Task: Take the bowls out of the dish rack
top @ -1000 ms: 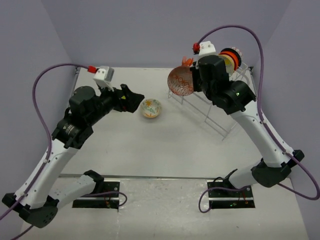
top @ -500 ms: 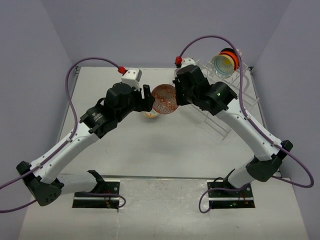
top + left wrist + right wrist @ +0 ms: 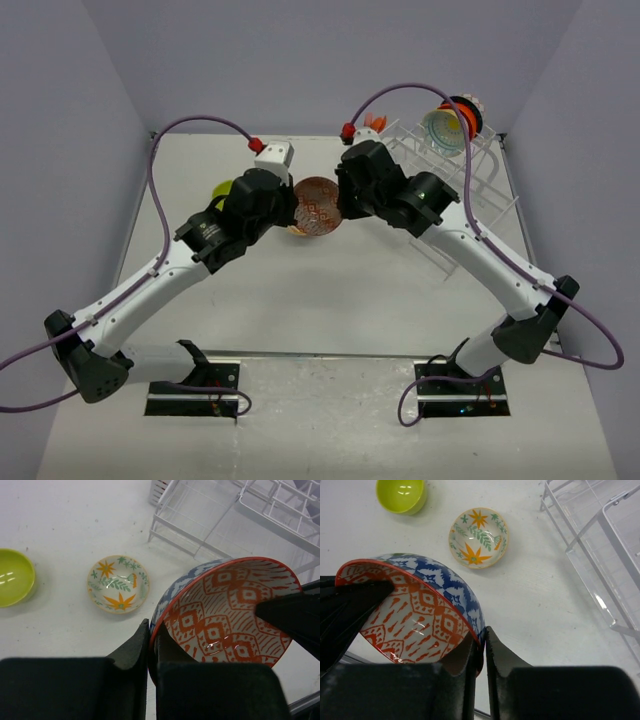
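Note:
A red-patterned bowl (image 3: 317,207) with a blue outside hangs above the table between both arms. My left gripper (image 3: 295,205) is shut on its left rim; in the left wrist view the fingers (image 3: 151,635) pinch the rim of this bowl (image 3: 230,610). My right gripper (image 3: 340,200) is shut on the opposite rim (image 3: 484,635) of the same bowl (image 3: 415,610). A white floral bowl (image 3: 119,583) and a lime green bowl (image 3: 15,577) sit on the table. The dish rack (image 3: 440,200) stands at the right back, holding a yellow-centred bowl (image 3: 443,128) and an orange one (image 3: 464,110).
The floral bowl (image 3: 479,537) lies almost under the held bowl, the green bowl (image 3: 222,189) left of it. Orange utensils (image 3: 375,122) stick up at the rack's back left corner. White rack wires (image 3: 600,555) run close on the right.
The right arm carried the red-patterned bowl left from the rack toward the table's middle. The left arm swung in to meet it and its jaws closed on the bowl's rim.

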